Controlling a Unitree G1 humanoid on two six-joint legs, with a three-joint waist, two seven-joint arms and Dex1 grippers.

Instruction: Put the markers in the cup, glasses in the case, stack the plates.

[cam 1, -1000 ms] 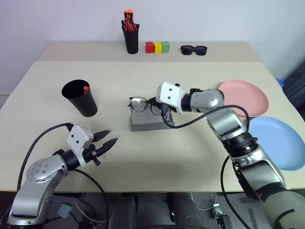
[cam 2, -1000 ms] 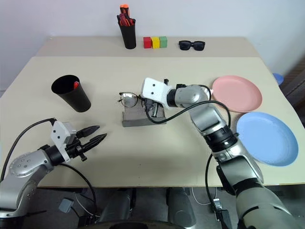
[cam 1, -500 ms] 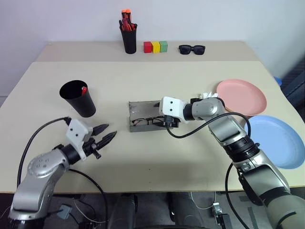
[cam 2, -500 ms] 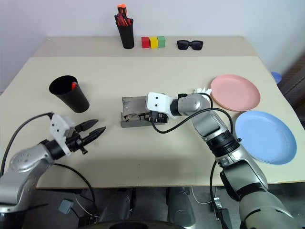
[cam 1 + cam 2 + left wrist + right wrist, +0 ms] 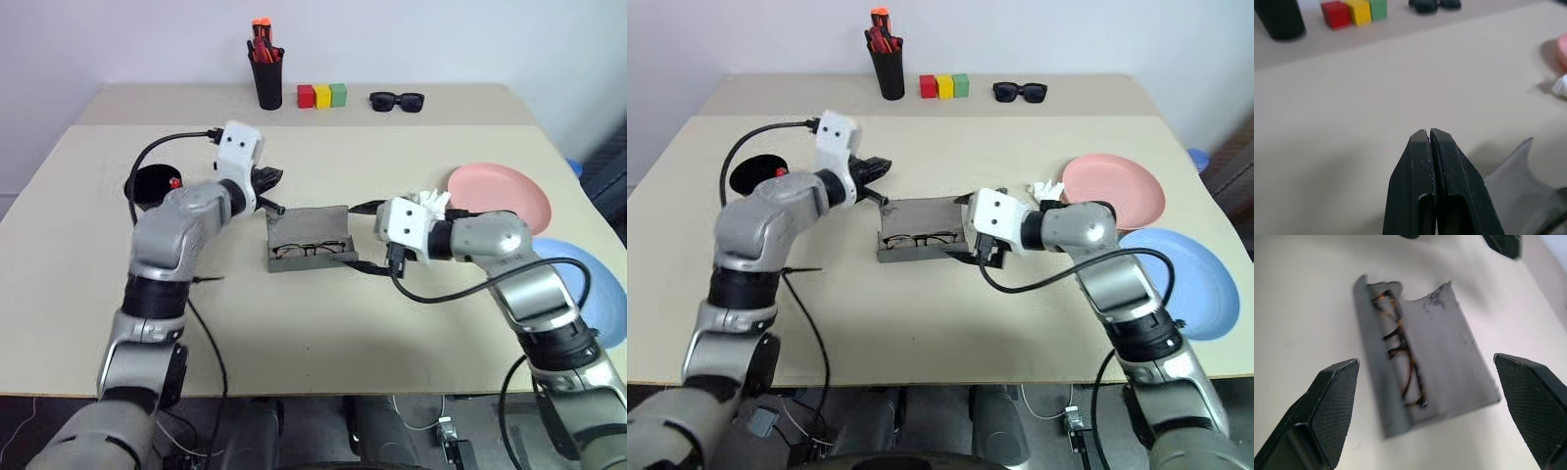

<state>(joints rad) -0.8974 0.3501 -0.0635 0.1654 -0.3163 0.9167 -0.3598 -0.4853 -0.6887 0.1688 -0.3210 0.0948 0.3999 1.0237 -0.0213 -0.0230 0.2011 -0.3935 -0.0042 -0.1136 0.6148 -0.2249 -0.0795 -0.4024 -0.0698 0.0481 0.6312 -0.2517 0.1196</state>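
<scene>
The grey case (image 5: 323, 223) lies open at mid-table with the glasses (image 5: 310, 249) lying inside it. My right gripper (image 5: 365, 238) stands open just right of the case, its fingers (image 5: 1327, 416) spread wide and holding nothing. Just behind the case's far left corner is my left gripper (image 5: 278, 177), shut and empty; its fingers (image 5: 1422, 161) are pressed together. The black cup (image 5: 147, 183) sits partly behind my left arm, and a marker's red cap (image 5: 174, 182) shows inside it. The pink plate (image 5: 500, 196) and the blue plate (image 5: 588, 284) lie side by side at the right.
A black pen holder (image 5: 267, 78), three coloured blocks (image 5: 323, 95) and black sunglasses (image 5: 397, 100) line the far edge. A small white crumpled thing (image 5: 431, 201) lies beside the pink plate.
My right gripper set the glasses down into the case, opened and drew back to the right. My left arm swung up from the front left to the case's far left corner and shut.
</scene>
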